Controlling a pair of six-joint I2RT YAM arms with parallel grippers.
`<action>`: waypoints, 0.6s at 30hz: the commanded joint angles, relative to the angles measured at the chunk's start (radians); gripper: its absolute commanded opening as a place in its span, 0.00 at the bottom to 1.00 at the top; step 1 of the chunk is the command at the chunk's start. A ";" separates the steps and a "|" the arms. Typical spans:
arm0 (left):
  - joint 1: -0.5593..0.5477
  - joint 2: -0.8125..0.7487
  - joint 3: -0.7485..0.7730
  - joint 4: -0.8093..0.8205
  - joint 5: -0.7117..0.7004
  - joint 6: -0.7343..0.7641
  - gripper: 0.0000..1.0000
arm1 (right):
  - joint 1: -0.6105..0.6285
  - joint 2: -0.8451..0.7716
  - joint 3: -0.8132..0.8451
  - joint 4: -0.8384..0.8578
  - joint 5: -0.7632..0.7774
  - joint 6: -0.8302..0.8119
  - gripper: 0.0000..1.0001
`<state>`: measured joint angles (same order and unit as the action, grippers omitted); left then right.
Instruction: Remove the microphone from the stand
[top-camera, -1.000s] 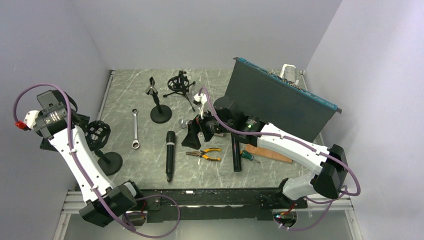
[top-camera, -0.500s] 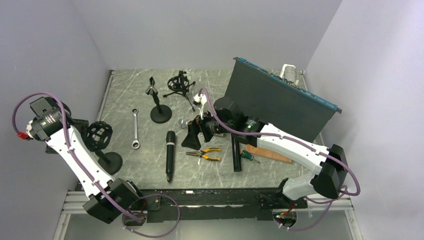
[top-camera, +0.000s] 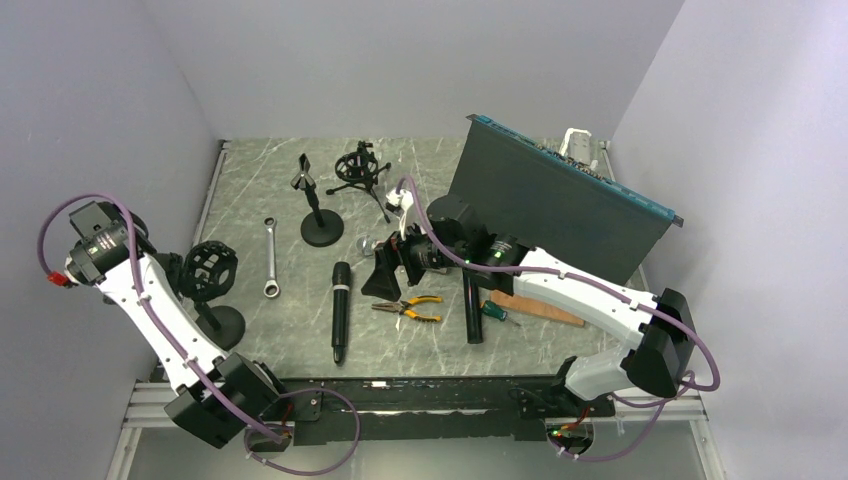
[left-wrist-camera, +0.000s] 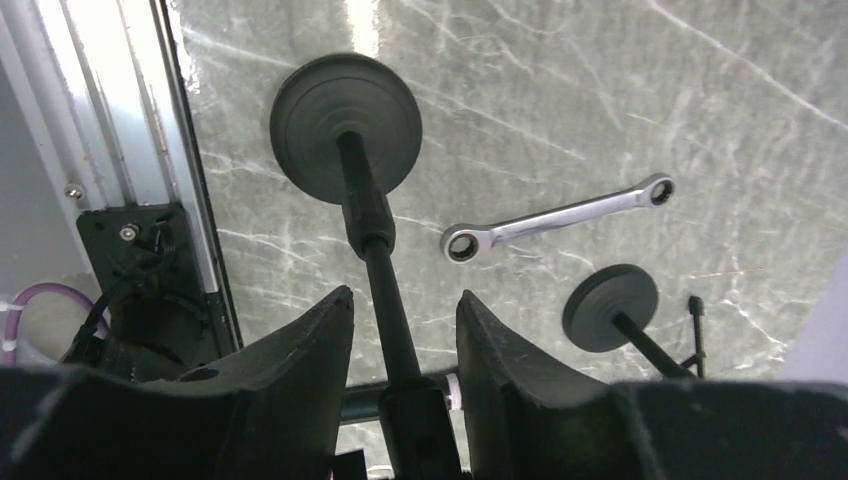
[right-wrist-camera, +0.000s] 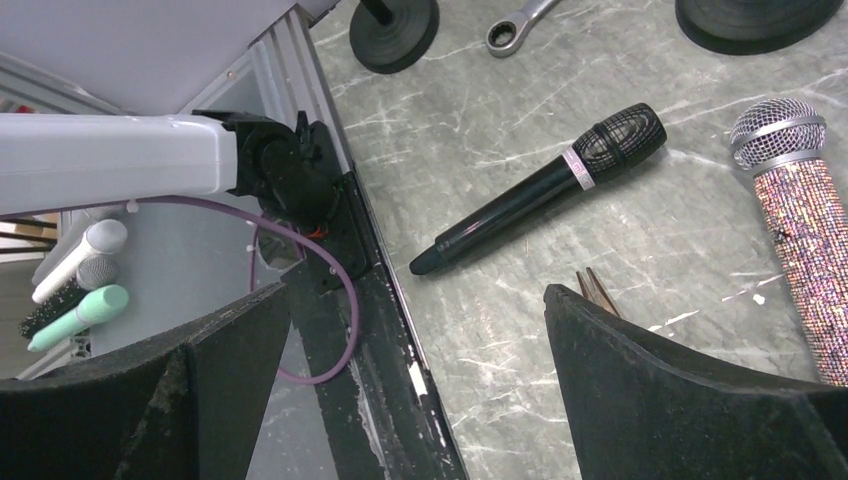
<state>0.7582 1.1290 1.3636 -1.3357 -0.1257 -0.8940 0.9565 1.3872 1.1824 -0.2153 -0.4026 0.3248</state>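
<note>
Fingers (left-wrist-camera: 325, 335) of the left gripper (left-wrist-camera: 400, 300), wide a second ago, now hug the pole of the stand (left-wrist-camera: 385, 270) narrowly; pinching or not, I can't tell. Its base sits by the left rail (left-wrist-camera: 190, 180), free marble (left-wrist-camera: 600, 90) toward the wrench (left-wrist-camera: 555, 215). Right gripper (right-wrist-camera: 418, 290) stays wide near the black microphone (right-wrist-camera: 545, 190), flat on the marble

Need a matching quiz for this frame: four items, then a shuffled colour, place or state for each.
1. wrench
2. pliers
3. black microphone
4. left stand

a. yellow handles
b. pole between the fingers of the left gripper
c. silver
d. lying flat between wrench and pliers

Pairs: 1-c, 2-a, 3-d, 4-b
</note>
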 joint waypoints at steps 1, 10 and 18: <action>0.007 -0.028 -0.054 0.023 -0.021 -0.013 0.42 | 0.006 -0.020 0.005 0.051 -0.012 0.004 1.00; 0.007 -0.041 -0.107 0.063 -0.064 0.011 0.13 | 0.007 -0.009 0.008 0.057 -0.020 0.003 1.00; 0.007 -0.047 -0.194 0.116 -0.108 0.018 0.00 | 0.007 -0.008 0.007 0.059 -0.021 0.000 1.00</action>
<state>0.7639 1.0672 1.2530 -1.2182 -0.1814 -0.8928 0.9588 1.3872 1.1824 -0.2138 -0.4030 0.3248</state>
